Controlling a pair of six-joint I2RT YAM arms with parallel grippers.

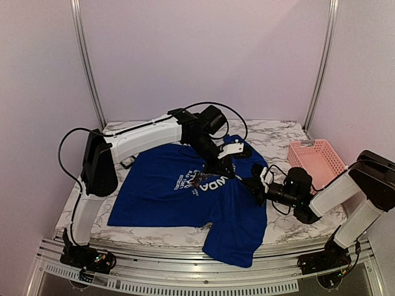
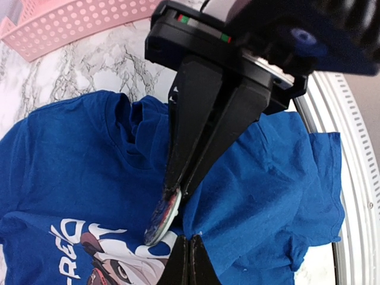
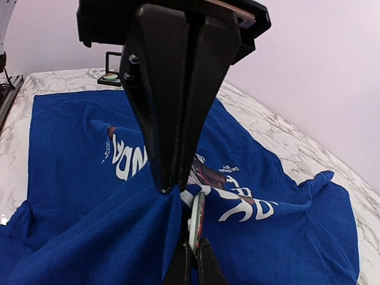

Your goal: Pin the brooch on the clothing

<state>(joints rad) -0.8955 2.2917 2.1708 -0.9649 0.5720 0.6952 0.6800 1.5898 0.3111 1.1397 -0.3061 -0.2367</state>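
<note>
1. Between my two pairs of fingertips, just above the shirt's (image 2: 71, 166) chest, sits the brooch (image 2: 161, 218). It is a small disc standing on edge, held by its rim in my right gripper (image 2: 177, 191), which is clamped shut on it.
2. My left gripper (image 3: 169, 189) is closed too, pinching up a fold of the blue cloth. The fold peaks at those tips and falls away on both sides.
3. The relation that matters is that the brooch lies just beside my left tips. The disc runs on in line with my right fingers, and one flat face seems to rest against the side of the fold.
4. I cannot tell whether the pin has entered the cloth, because the brooch's back is hidden.
5. My right arm carries the brooch, so I judge the push is its job, with the left holding the fold taut against it.
6. Just below both sets of tips lies the panda print (image 3: 127, 157) with its white lettering. The fold rises at its edge.
7. A pink basket (image 2: 71, 24) stands on the marble table (image 2: 89, 77), well apart beyond my right wrist.
8. A small dark object (image 3: 110, 74) sits far behind my left gripper.
9. Neither of these is in the way. The only crowding is my own two grippers, nearly tip to tip.
</note>
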